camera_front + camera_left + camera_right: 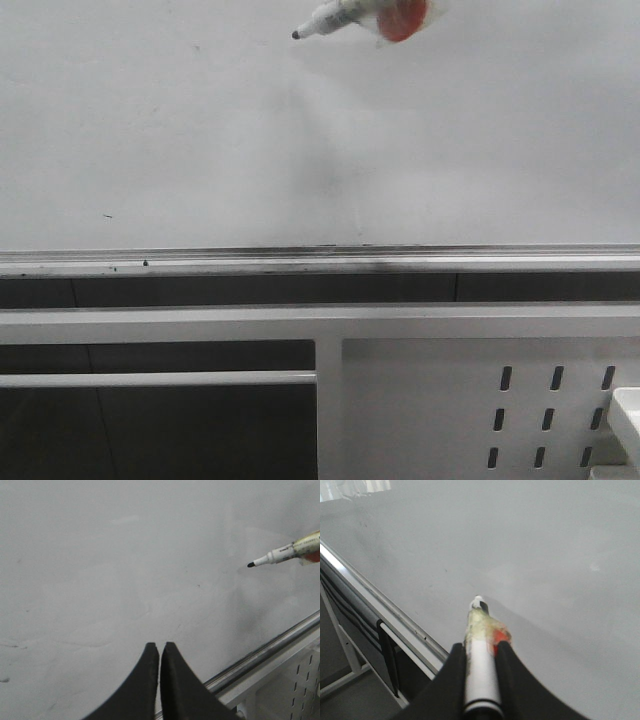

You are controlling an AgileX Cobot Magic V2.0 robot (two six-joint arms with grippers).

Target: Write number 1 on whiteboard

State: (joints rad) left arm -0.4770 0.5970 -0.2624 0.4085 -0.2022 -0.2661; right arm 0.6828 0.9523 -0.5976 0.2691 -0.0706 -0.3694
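Note:
The whiteboard (200,130) fills the upper front view, glossy white, with a silver ledge (300,262) along its lower edge. No black stroke of the number 1 shows on it. My right gripper (480,647) is shut on a white marker pen (481,670) wrapped with tape and an orange patch. The pen (345,17) sits at the top of the front view, its black tip (297,36) pointing left and close to the board; whether it touches I cannot tell. The pen also shows in the left wrist view (287,553). My left gripper (159,647) is shut and empty, facing the board.
Below the ledge runs a white metal frame (320,322) with a slotted panel (550,405) at the lower right and dark gaps between the bars. Tiny dark specks (108,216) mark the board's lower left.

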